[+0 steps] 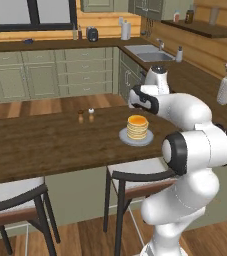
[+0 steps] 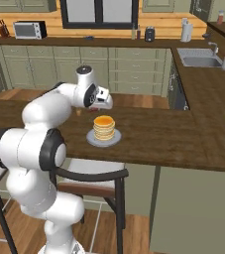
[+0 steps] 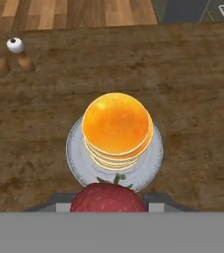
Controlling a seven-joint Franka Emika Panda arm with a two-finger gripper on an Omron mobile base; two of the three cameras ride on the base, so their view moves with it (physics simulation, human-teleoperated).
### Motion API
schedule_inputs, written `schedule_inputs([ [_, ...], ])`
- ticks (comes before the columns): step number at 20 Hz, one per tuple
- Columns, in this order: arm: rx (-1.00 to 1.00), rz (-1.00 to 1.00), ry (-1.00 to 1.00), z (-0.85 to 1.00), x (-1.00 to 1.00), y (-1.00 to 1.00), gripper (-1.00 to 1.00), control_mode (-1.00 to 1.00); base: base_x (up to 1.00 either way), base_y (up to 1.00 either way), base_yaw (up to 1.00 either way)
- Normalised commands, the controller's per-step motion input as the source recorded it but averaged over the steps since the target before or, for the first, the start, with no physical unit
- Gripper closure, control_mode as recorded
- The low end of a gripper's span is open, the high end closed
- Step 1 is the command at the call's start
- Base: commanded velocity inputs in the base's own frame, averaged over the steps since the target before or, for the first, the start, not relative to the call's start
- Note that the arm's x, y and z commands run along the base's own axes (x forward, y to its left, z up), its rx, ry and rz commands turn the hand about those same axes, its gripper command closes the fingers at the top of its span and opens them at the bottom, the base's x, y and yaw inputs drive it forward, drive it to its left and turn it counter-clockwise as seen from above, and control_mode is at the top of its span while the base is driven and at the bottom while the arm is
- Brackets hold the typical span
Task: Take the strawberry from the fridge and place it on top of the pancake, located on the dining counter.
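Note:
A stack of golden pancake [image 3: 116, 123] sits on a grey plate [image 3: 74, 158] on the dark-brown dining counter [image 3: 192, 99]. In the hand view the red strawberry [image 3: 107, 198] fills the bottom centre, and my gripper [image 3: 107, 203] is shut on it, hovering above the near rim of the plate. From the base views, the hand [image 1: 136, 98] [image 2: 102, 102] hangs just behind and above the pancake [image 1: 137, 126] [image 2: 104, 127]; a bit of the strawberry shows below the hand in the right one. The fridge is out of view.
Two small shakers [image 1: 85, 115] [image 3: 15, 45] stand on the counter to the left of the plate. Cushioned stools [image 1: 135, 179] [image 2: 91, 178] are tucked under the near edge. A white vase [image 1: 226, 89] stands at the right; the sink [image 2: 199, 61] lies beyond.

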Motion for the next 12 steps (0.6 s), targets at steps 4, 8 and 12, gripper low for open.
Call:
schedule_inputs([
  [4, 0.00, 0.04, 0.13, -0.28, 0.56, -0.20, 1.00, -1.00, 0.00, 0.00, 0.00],
  [8, 0.00, 0.01, 0.07, -0.35, 0.00, 0.00, 1.00, -1.00, 0.00, 0.00, 0.00],
  [12, -0.01, 0.07, 0.06, -0.50, 0.21, 0.04, 1.00, -1.00, 0.00, 0.00, 0.00],
])
